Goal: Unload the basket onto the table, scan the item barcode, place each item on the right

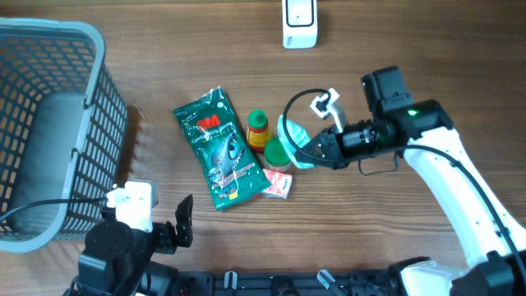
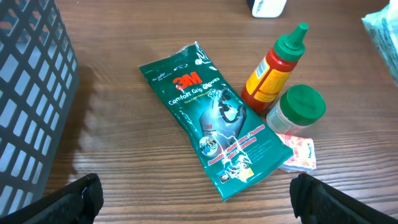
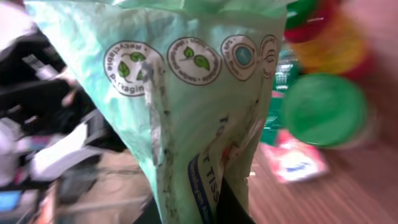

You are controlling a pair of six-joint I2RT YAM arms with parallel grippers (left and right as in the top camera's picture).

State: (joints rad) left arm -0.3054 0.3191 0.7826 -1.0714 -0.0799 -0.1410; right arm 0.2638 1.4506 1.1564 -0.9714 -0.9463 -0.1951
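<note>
Right claw (image 1: 306,150) is pinched nearly shut on a pale green tissue pack (image 1: 292,140), just right of centre in the overhead. In the wrist view the pack (image 3: 186,93) fills the frame, creased and saggy.

It's a soft pack held by a thin bit of film, so I'd say it could flop or slide out on a quick swing. I can only see recycling logos and some print, no barcode, so it might get shown wrong side up. Wrinkles could spoil the read too.

The pack is held up well above the green-lid jar (image 1: 278,154) and the sauce bottle (image 1: 259,129). Moving it sideways at this height should clear that bottle.

What looks like the scanner (image 1: 297,25) is at the top edge, well apart. Left claw (image 2: 202,205) is wide open and empty, lower left by the basket (image 1: 107,123).
</note>
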